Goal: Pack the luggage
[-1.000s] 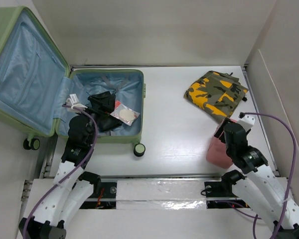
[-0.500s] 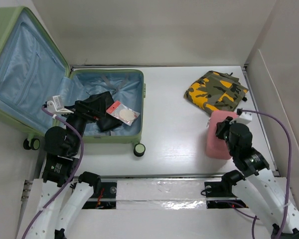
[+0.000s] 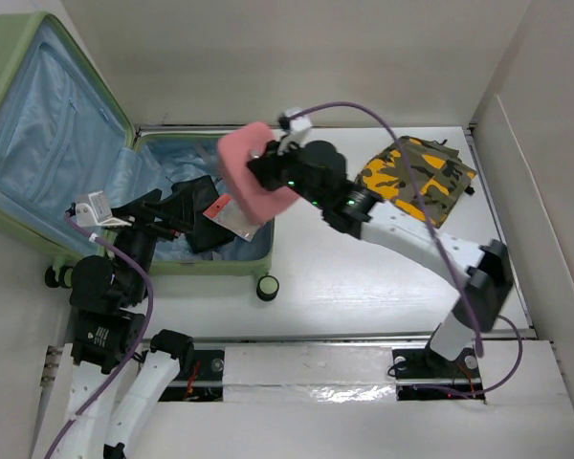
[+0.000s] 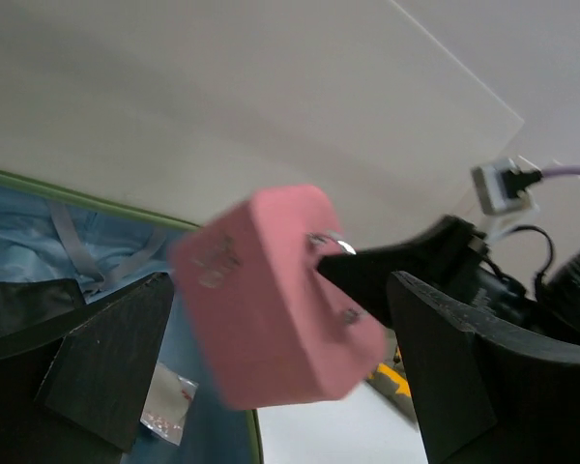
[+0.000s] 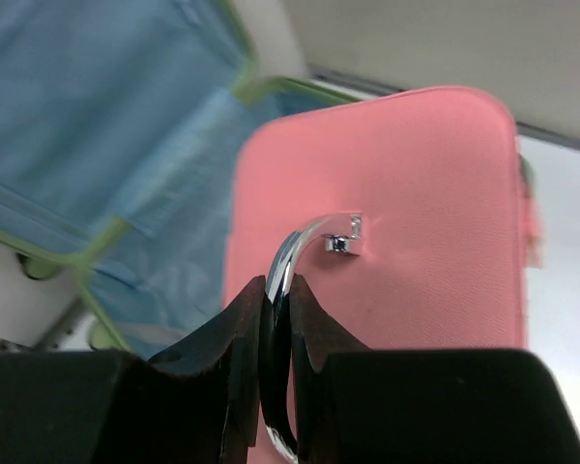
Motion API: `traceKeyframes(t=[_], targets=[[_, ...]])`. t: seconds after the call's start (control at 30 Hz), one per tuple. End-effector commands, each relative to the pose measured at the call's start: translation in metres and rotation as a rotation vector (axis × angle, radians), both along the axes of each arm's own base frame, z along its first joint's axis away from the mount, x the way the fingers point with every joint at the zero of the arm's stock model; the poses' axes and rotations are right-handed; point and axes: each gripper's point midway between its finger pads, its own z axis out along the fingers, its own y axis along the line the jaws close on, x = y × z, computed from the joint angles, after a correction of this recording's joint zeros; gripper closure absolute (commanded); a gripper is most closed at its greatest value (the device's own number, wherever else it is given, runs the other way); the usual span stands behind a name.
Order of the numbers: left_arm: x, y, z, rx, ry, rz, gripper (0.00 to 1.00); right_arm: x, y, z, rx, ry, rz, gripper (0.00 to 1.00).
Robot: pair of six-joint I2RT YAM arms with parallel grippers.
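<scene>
The luggage, a pale green suitcase, lies open at the left with its lid (image 3: 48, 124) up and its blue-lined base (image 3: 253, 244) flat. My right gripper (image 3: 273, 167) is shut on the metal handle (image 5: 304, 242) of the pink pouch (image 3: 253, 182) and holds it in the air above the right part of the base. The pouch also shows in the right wrist view (image 5: 416, 222) and the left wrist view (image 4: 271, 290). My left gripper (image 3: 167, 212) is open and empty, high over the base's left part. The pouch hangs beyond its fingertips (image 4: 106, 377).
The yellow-green camouflage bag (image 3: 416, 177) lies at the back right of the table. Inside the base lie black items (image 3: 206, 229) and a clear packet (image 3: 231, 220). A suitcase wheel (image 3: 267, 287) sticks out at the base's near edge. White walls enclose the table.
My right arm lifted the pink pouch from the table's right side and swung it left to above the suitcase base. My left arm drew back a little toward the near left.
</scene>
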Motion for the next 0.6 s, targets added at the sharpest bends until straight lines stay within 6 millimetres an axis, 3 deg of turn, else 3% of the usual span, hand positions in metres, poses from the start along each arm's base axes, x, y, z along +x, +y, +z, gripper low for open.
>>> traceKeyframes(t=[0.0,0.03,0.07,0.1,0.13,0.17,0.23,0.3,0.33,0.37,0.4,0.43,0.47,0.53,0.57], targets=[[-0.008,0.009,0.024,-0.007,-0.062,0.035,0.08,-0.010,0.057,0.088,0.247,-0.154,0.118,0.78],[-0.009,0.009,0.025,-0.007,-0.062,0.037,0.07,-0.009,0.070,0.085,0.262,-0.146,0.129,0.57],[-0.009,0.010,0.027,-0.009,-0.063,0.040,0.07,-0.003,0.086,0.077,0.273,-0.124,0.149,0.21],[-0.011,0.011,0.028,-0.006,-0.062,0.045,0.06,0.000,0.091,0.074,0.286,-0.097,0.169,0.10],[-0.011,0.012,0.029,-0.004,-0.061,0.046,0.06,0.002,0.094,0.070,0.280,-0.092,0.172,0.01],[-0.011,0.011,0.029,-0.004,-0.059,0.044,0.06,0.003,0.095,0.063,0.261,-0.079,0.169,0.00],[-0.009,0.009,0.027,0.000,-0.051,0.033,0.06,0.011,0.075,0.057,0.213,-0.114,0.137,0.00],[-0.002,0.001,0.022,0.017,-0.030,0.001,0.09,0.014,0.041,0.045,0.186,-0.118,0.060,0.01],[0.001,-0.004,0.020,0.023,-0.017,-0.016,0.10,0.027,0.016,0.040,0.175,-0.123,0.008,0.05],[0.004,-0.009,0.018,0.026,-0.006,-0.039,0.12,0.035,-0.005,0.034,0.168,-0.125,-0.055,0.44],[0.011,-0.020,0.014,0.036,0.008,-0.089,0.17,0.042,-0.027,0.024,0.145,-0.118,-0.108,0.66],[0.015,-0.027,0.012,0.037,0.018,-0.116,0.22,0.056,-0.073,0.000,0.106,-0.089,-0.207,0.82],[0.019,-0.033,0.010,0.030,0.028,-0.147,0.27,0.067,-0.104,-0.019,0.069,-0.057,-0.292,1.00],[0.032,-0.051,0.001,0.030,0.053,-0.225,0.55,0.081,-0.164,-0.055,0.014,0.009,-0.453,1.00],[0.036,-0.058,-0.001,0.017,0.055,-0.252,0.66,0.090,-0.226,-0.093,-0.034,0.081,-0.598,1.00]])
